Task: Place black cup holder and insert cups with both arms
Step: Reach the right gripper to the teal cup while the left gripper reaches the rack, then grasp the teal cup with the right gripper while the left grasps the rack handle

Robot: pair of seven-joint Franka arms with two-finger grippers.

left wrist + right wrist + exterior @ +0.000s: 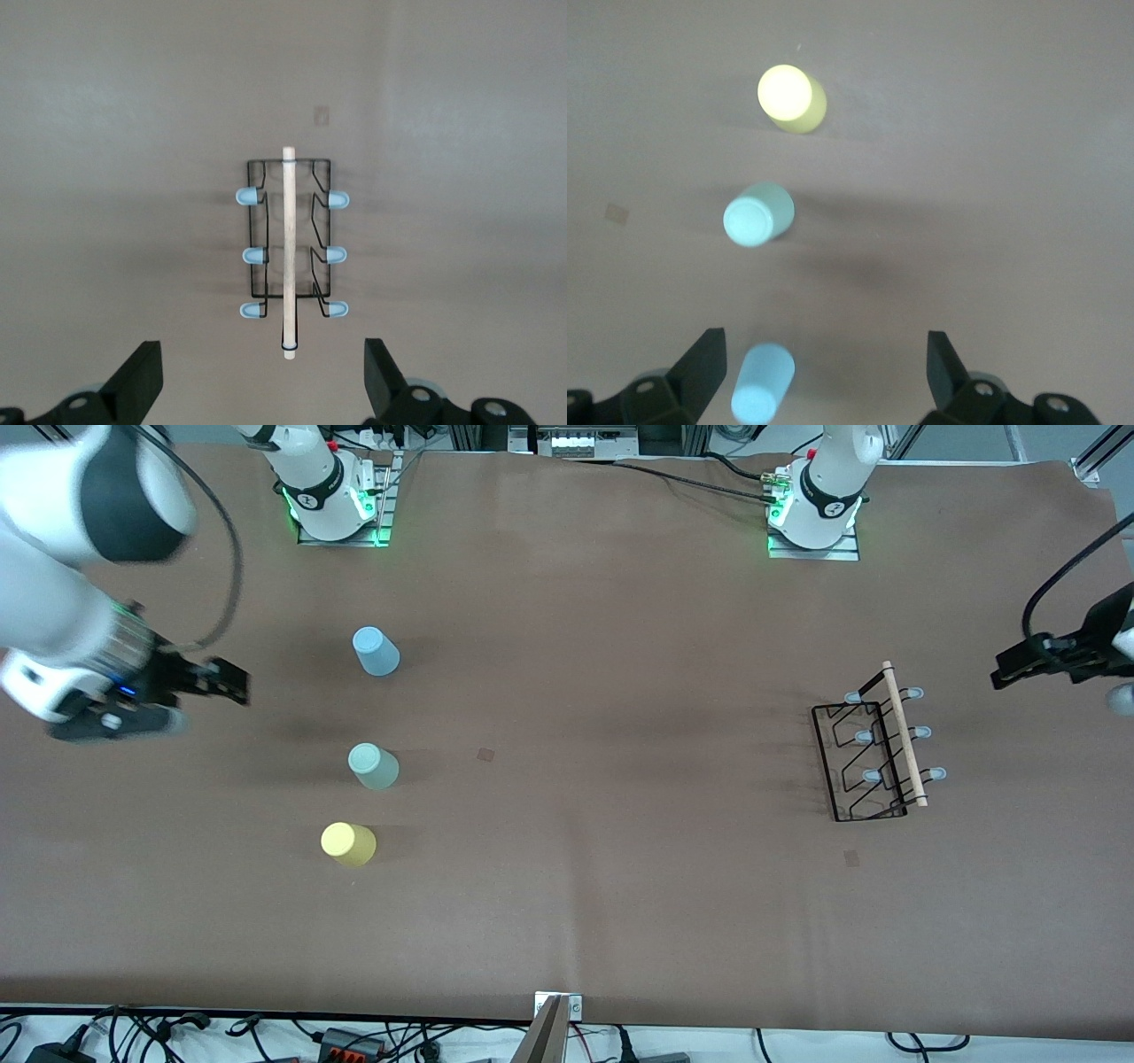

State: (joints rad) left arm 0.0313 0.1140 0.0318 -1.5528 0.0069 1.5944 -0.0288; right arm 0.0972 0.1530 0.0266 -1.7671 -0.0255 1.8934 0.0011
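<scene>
Three cups and one rack before my fingers.
Cups: one light blue (376,652), one mint green (373,766), one yellow (348,844); one black cup holder (873,746) carrying six capped prongs.
</scene>
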